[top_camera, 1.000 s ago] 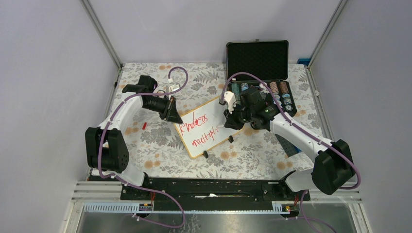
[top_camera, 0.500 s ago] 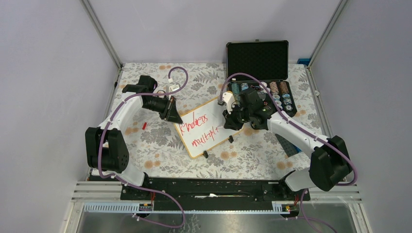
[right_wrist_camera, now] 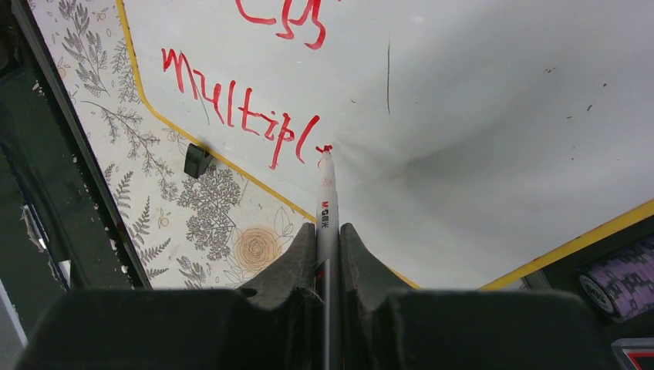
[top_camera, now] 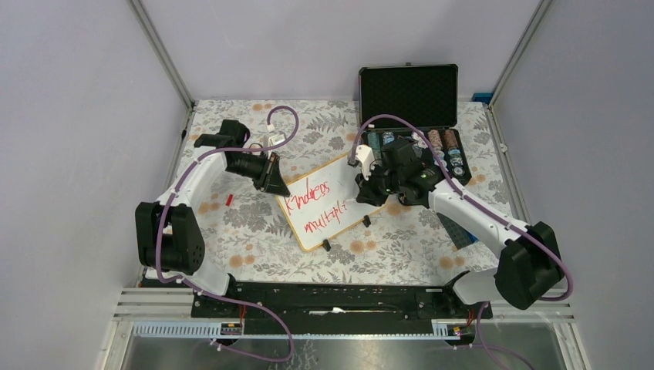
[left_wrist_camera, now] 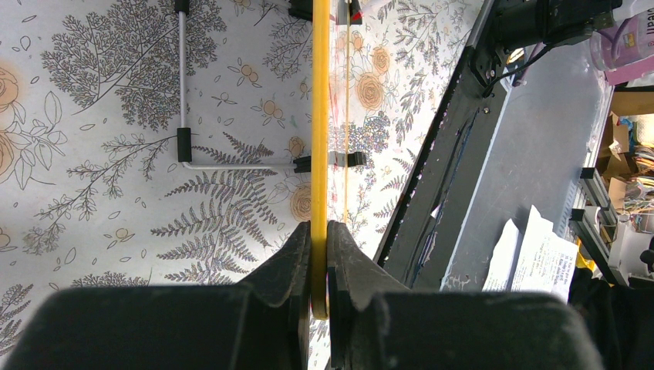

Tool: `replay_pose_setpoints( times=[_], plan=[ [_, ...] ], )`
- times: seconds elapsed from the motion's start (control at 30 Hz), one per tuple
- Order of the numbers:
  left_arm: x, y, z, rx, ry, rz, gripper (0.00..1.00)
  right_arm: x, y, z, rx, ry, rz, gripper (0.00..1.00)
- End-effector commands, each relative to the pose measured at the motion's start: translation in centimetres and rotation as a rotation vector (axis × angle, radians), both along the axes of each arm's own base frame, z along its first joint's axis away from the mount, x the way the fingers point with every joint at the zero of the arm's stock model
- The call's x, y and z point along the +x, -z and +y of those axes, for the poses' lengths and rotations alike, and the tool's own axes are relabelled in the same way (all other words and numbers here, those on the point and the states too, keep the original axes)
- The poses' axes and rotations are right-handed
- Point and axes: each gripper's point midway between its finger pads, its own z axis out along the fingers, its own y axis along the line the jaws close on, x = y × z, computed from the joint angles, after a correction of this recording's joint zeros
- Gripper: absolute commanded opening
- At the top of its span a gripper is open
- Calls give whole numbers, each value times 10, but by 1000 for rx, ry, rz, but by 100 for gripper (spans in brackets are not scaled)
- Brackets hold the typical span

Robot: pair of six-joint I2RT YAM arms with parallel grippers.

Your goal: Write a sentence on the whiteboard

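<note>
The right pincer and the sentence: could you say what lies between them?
The marker, held in the right pincer, fills it, its tip at the sentence on the whiteboard; right wrist view.

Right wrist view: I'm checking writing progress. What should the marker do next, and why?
Probably stroke an i just right of the tip: the marker, shut in the right gripper, touches the whiteboard where the sentence stops at "multipl"; the left gripper clamps the rim.

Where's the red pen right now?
In the right wrist view, the pen sits clamped in the right tool, its tip on the whiteboard just after the red lettering.
</note>
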Motion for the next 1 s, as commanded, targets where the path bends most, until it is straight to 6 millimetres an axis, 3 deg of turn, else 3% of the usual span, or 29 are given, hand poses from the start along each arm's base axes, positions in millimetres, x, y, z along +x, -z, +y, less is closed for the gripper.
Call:
replay_pose_setpoints(
  times=[0.0, 0.4, 0.97],
  plan=[
    [0, 19, 0, 76, 58, -52, 0, -2, -6, -4, 13, 3, -26, 0],
    [-1, 19, 1, 82, 56, -58, 0, 4, 10, -11, -32, 22, -26, 0],
    [-1, 21, 1, 87, 56, -54, 0, 18, 17, -14, -59, 45, -41, 0]
  ],
)
